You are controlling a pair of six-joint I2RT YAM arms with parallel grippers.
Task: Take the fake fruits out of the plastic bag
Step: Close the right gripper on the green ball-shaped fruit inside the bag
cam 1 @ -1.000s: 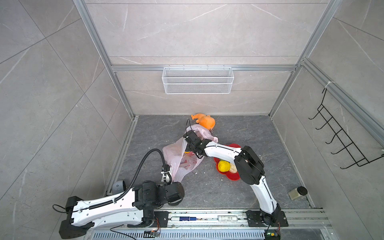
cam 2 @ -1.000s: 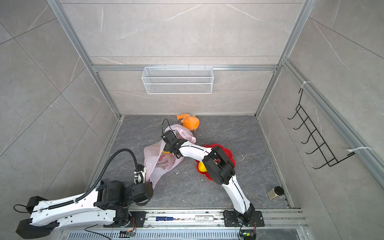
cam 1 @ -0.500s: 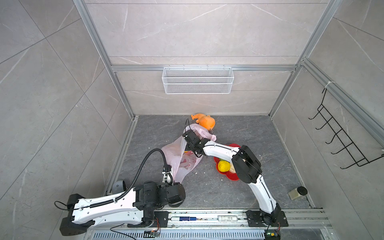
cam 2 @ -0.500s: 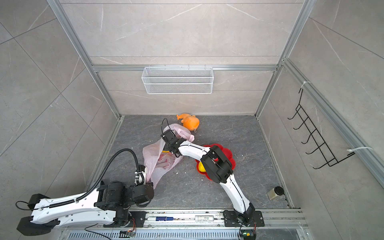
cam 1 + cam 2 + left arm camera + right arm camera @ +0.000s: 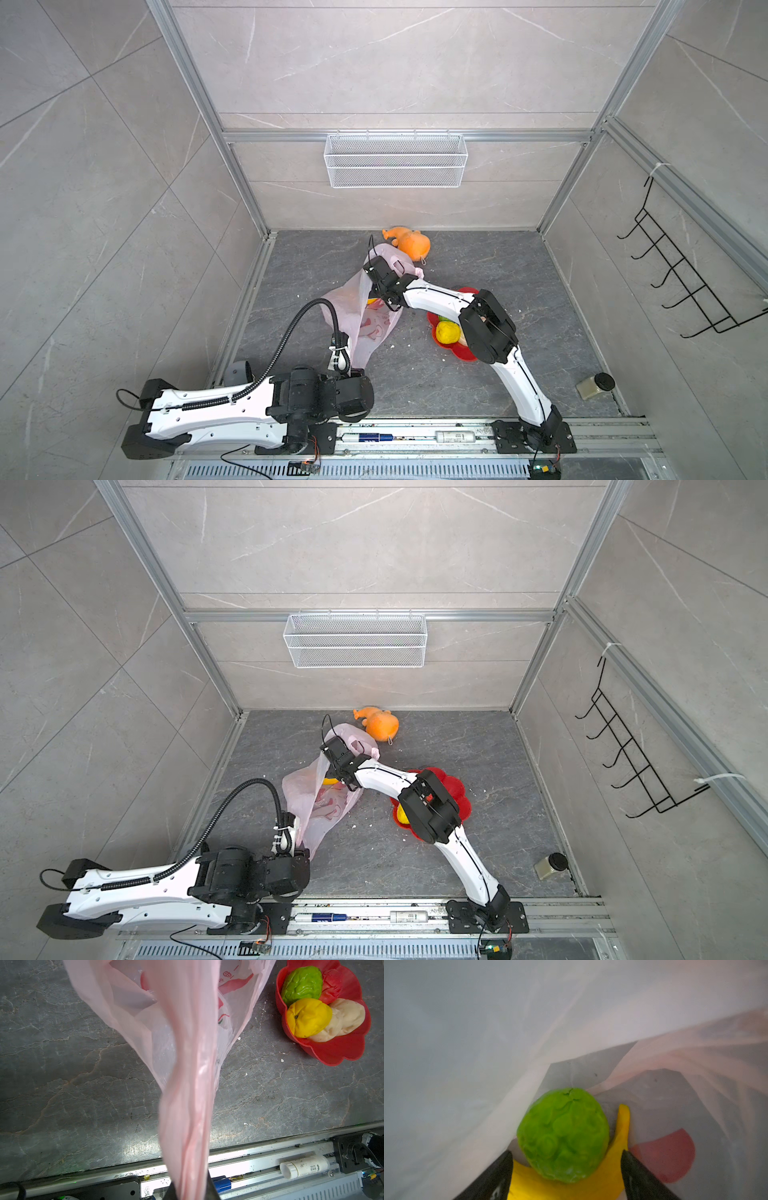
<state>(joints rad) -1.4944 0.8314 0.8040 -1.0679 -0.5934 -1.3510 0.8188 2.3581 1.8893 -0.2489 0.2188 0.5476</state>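
Since a second before, the right arm [image 5: 436,297] had swung its elbow slightly toward the left of both top views, while the plastic bag [image 5: 365,320] kept its place on the bench [image 5: 478,257]. In both top views the bag stretched from the left jaws, near the front rail [image 5: 602,432], up to the right jaws, which were buried in its open mouth and hidden by the film. A sliver of the banana [image 5: 372,300] showed there. Just right of the bag sat the red plate [image 5: 461,353] with a yellow ball [image 5: 446,332], partly under the right arm. An orange plush toy [image 5: 380,725] lay just behind the bag.

From the left wrist, the left jaws were clamped shut on a twisted strand of the bag, which fanned out away from them. Beside it the plate held a green ball [image 5: 302,985], a red ball [image 5: 332,987], the yellow ball and beige lumps [image 5: 347,1016], all touching.

From the right wrist, the right jaws stood wide apart inside the bag, gripping nothing. Between their tips lay a second green ball [image 5: 562,1136], resting on the banana, with pink film close on both sides
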